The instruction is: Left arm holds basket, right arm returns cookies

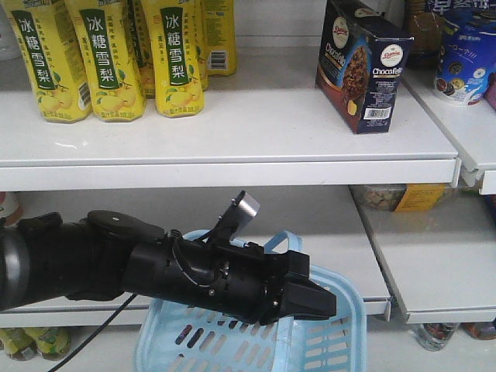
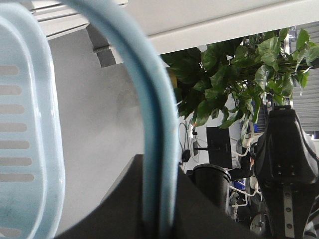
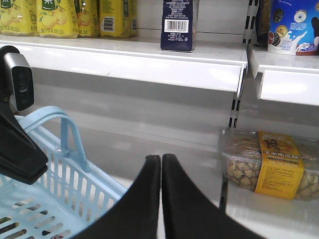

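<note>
Navy cookies [image 1: 364,63] stand upright on the top shelf [image 1: 232,132]; below, the left arm [image 1: 186,267] reaches over the basket [image 1: 256,341]. Left wrist view: jaws pinch the basket's handle [image 2: 157,149]. Right wrist view: the right gripper [image 3: 161,164] has its jaws pressed together, empty.

Upper left, the yellow bottles [image 1: 108,58] read "冰糖雪梨"; upper right, the cookies [image 1: 364,66] carton reads "Chocofe…".
</note>
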Motion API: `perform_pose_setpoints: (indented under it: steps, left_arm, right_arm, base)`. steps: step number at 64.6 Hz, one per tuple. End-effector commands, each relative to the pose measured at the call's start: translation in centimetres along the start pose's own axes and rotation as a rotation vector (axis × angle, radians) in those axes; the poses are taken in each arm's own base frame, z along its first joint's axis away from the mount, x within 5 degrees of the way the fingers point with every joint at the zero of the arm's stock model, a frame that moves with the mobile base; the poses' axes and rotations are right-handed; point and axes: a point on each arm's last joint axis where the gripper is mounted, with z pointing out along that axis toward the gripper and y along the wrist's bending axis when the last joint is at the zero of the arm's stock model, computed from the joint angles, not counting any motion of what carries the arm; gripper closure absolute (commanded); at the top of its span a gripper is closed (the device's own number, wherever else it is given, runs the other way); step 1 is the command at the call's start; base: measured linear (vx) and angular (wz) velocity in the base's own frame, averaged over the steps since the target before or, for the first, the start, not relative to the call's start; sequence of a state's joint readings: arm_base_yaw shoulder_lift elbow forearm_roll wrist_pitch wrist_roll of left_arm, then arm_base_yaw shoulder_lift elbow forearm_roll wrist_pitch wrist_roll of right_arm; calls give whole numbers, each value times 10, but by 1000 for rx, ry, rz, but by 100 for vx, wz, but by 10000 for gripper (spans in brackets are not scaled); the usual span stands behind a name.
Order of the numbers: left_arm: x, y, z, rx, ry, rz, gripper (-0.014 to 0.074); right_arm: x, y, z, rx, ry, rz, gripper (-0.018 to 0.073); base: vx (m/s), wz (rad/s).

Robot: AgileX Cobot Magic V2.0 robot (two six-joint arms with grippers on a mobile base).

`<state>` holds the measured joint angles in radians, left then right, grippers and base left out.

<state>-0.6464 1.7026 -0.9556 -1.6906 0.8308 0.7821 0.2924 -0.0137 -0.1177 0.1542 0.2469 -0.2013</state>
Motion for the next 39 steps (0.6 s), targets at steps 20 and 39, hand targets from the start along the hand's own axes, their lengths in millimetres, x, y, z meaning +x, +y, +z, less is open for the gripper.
perform_pose_setpoints:
  steps: [20, 39]
  left_arm:
    - [-3, -31, -11, 118, -40, 27, 603]
    - [42, -59, -58, 78, -178, 161, 603]
  right_arm:
    - [-15, -2, -3, 19, -103, -11, 567]
    - [-15, -2, -3, 19, -103, -11, 567]
  base:
    - [0, 0]
    - [0, 0]
